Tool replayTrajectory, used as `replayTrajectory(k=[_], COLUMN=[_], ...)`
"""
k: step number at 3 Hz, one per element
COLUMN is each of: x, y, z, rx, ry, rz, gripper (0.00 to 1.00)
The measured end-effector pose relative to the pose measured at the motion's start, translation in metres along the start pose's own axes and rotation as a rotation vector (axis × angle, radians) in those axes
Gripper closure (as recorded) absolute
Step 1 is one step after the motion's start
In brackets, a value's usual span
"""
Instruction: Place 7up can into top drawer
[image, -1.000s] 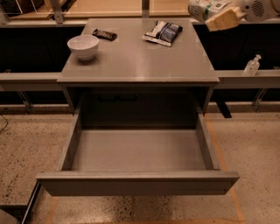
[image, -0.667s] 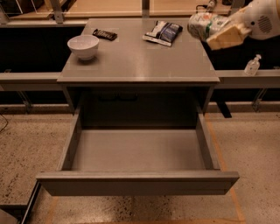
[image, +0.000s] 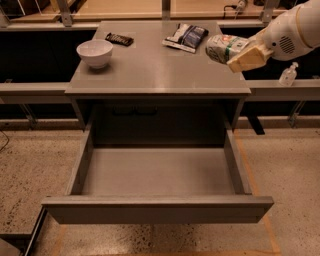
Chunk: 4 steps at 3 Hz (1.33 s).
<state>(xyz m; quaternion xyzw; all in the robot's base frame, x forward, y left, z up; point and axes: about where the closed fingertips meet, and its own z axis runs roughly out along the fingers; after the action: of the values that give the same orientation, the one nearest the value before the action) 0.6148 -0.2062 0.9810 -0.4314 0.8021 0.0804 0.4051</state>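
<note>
End effector (image: 239, 56) hovering above the middle of the bench's right edge, its tan fingers closed on the 7up can (image: 224, 47), which lies on its side in the grasp and clear of the surface. Below and nearer the camera, the top drawer (image: 157, 211) stands pulled fully out, nothing visible on its floor.

The main hazard appears to be position: the can hangs over the bench top, not over the drawer, so a release here would land it on the bench or send it rolling off the right edge to the floor.

The path down looks tight as well. The arm must come forward past the bench's front lip before descending, and a descent begun too soon could knock the can or the fingers against that lip or the drawer's right wall.

Only one end of the can seems to be held, so a quick swing could twist it loose.

A snack bag (image: 186, 36) lies just left of the can, and a leftward drift could brush it. The bowl (image: 95, 52) sits well apart, out of harm's way.
</note>
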Motion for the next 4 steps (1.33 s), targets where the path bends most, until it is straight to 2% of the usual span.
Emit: replayTrajectory(k=[1,2,3,4], x=[0.0,0.015,0.045,0.065], y=[0.0,0.026,0.077,0.114], z=[0.0,0.004,0.015,0.023], rx=[0.0,-0.041,-0.14,-0.218], ry=[0.0,0.014,0.054,0.084], rz=[0.0,0.037,0.116,0.177], gripper=[1.0,1.0,1.0,1.0])
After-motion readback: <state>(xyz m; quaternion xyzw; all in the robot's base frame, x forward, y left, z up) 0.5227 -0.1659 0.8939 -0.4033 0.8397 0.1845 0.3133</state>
